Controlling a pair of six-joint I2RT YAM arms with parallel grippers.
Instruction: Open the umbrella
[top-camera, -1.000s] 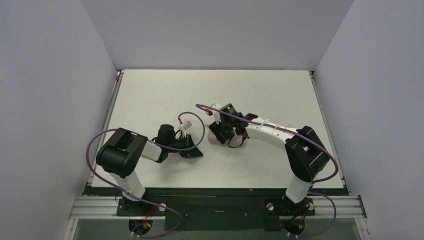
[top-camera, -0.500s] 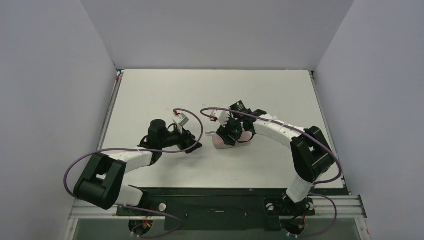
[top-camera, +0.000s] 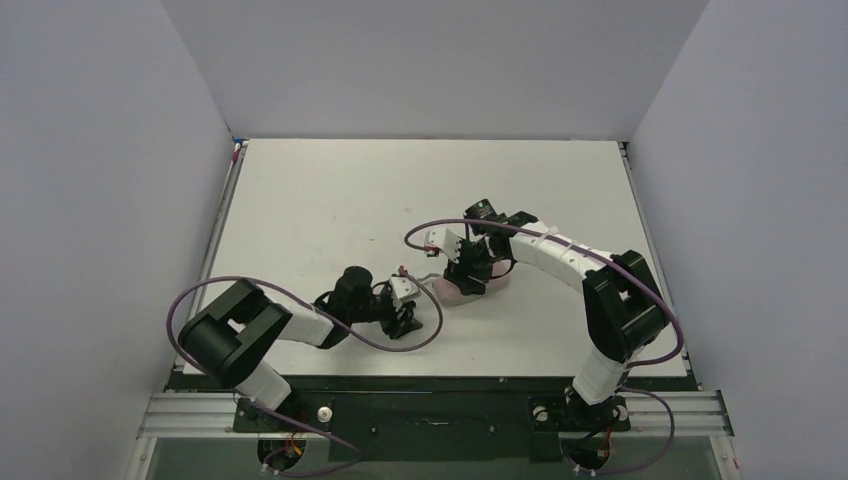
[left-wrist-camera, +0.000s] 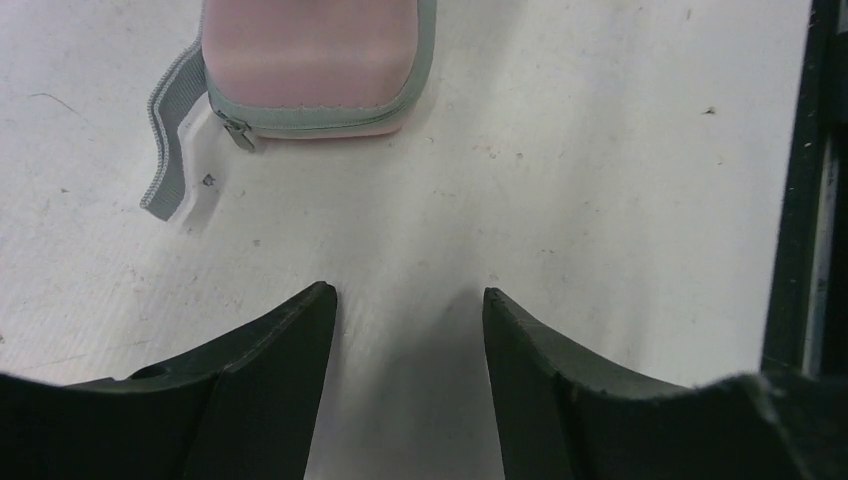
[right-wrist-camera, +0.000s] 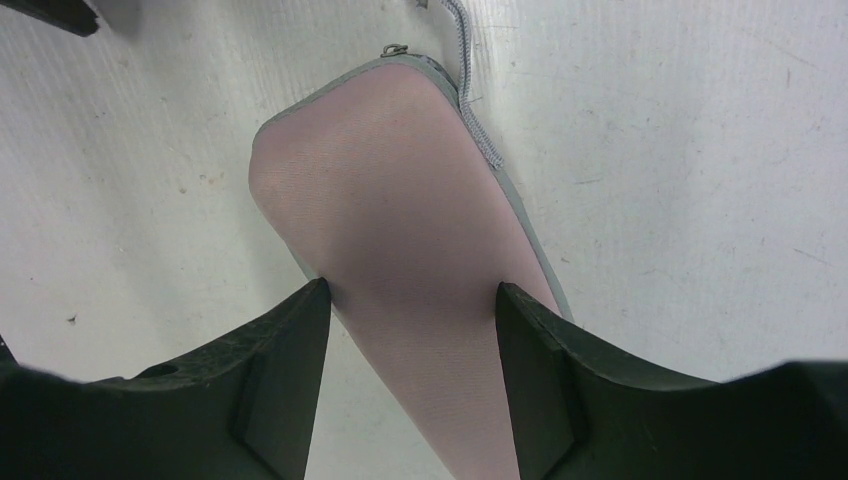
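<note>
The umbrella itself is hidden. What shows is a soft pink pouch (top-camera: 460, 291) with a grey zipper, lying near the table's middle. In the right wrist view the pouch (right-wrist-camera: 390, 190) runs between my right gripper's (right-wrist-camera: 412, 288) fingers, which press on both its sides. A loose grey zipper tail (left-wrist-camera: 165, 150) hangs off the pouch's (left-wrist-camera: 310, 60) end in the left wrist view. My left gripper (left-wrist-camera: 408, 295) stands open over bare table, a short way short of that end. From above, the left gripper (top-camera: 410, 318) sits front-left of the pouch and the right gripper (top-camera: 468, 270) sits on top of it.
The white table (top-camera: 330, 200) is walled in by grey panels at the back and sides. Its black front edge (left-wrist-camera: 790, 200) runs close on the right of the left wrist view. Purple cables loop off both arms.
My left gripper has opened from shut and swung toward the table's front, ending front-left of the pouch. The right gripper has shifted slightly right and toward the front with the pouch.
</note>
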